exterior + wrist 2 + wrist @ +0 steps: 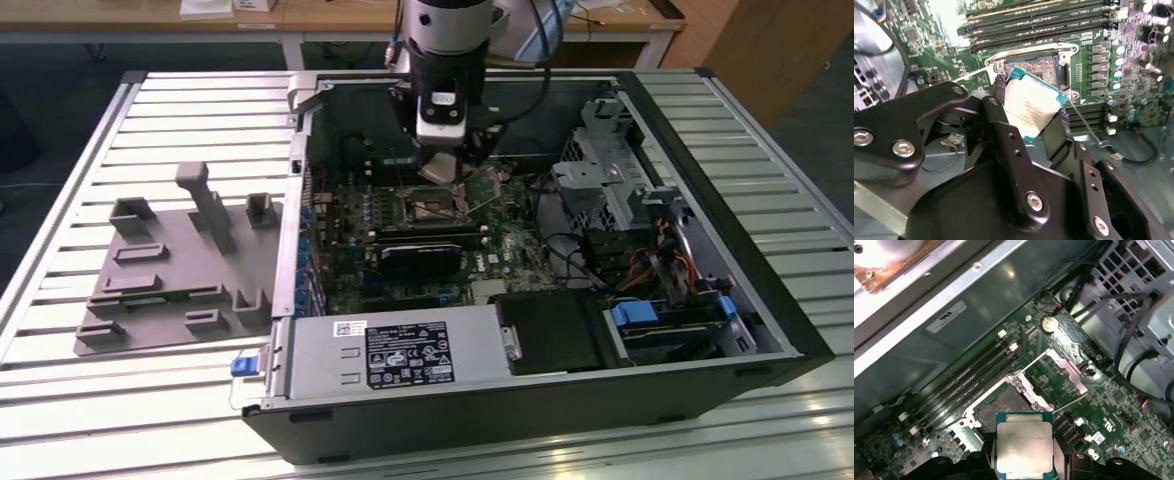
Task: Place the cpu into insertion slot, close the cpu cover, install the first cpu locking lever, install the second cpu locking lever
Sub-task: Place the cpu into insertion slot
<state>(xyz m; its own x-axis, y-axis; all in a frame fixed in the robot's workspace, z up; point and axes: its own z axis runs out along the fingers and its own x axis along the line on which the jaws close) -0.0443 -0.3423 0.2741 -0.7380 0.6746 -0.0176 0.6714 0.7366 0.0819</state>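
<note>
The gripper (441, 172) holds the cpu (1023, 447) by two edges, with its jaws clamped on it. In the second wrist view one of the black fingers (1055, 137) presses on the chip's side, and the chip (1033, 111) looks a bit tilted. It hangs right by the near edge of the insertion slot (1004, 405), with its silver top facing up. It does not look set down in the slot, though the pictures do not show whether a corner touches the rim. So the first step is under way but not done. Just past the slot, the cpu cover (1070, 371) is swung open and lies away from the hole. A thin locking lever (1070, 402) sticks out loose beside the slot, and another thin lever (1085, 122) pokes out free on the other side. The cover and both levers are not yet done, so all four steps are left. The first wrist view looks down on the chip's top and shows the open cover, with a round battery (1050, 324) farther off on the green motherboard (1114, 410). The second wrist view shows the dark inside of the slot (1036, 67) and the long memory slots (1044, 20) behind it. The exterior view shows the big things: the arm reaching down into the open computer case (534, 420), and a grey tray (134, 300) on the slatted table (80, 420) at the exterior view's left.
</note>
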